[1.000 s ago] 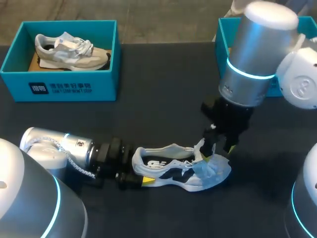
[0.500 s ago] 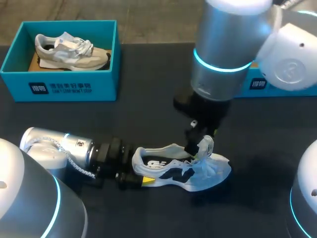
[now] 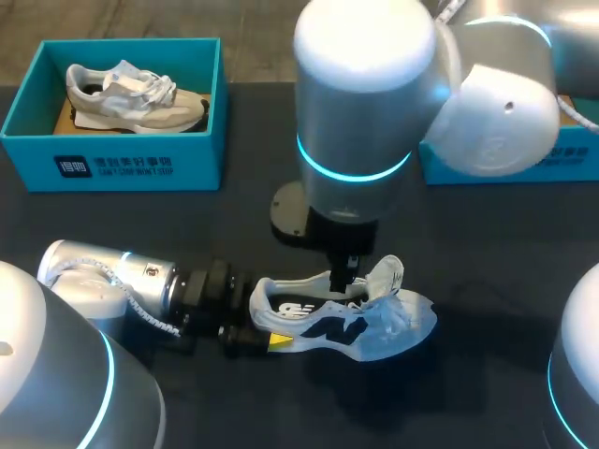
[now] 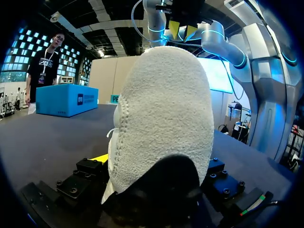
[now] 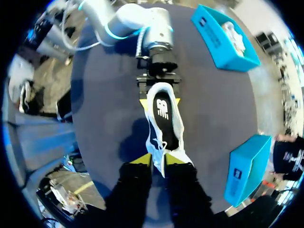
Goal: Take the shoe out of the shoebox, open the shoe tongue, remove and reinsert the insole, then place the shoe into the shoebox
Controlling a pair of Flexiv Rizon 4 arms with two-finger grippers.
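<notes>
left end effector (image 3: 264, 318) clamps the shoe (image 3: 328, 323) at the heel; right end effector (image 5: 156, 160) closes above the shoe's opening. a hard pull could yank the shoe loose, or the tongue could slip out.

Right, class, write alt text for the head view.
A pale blue shoe sits on a table, its heel in the left gripper, the right gripper above its opening. Behind, a teal shoebox holds another shoe.
</notes>
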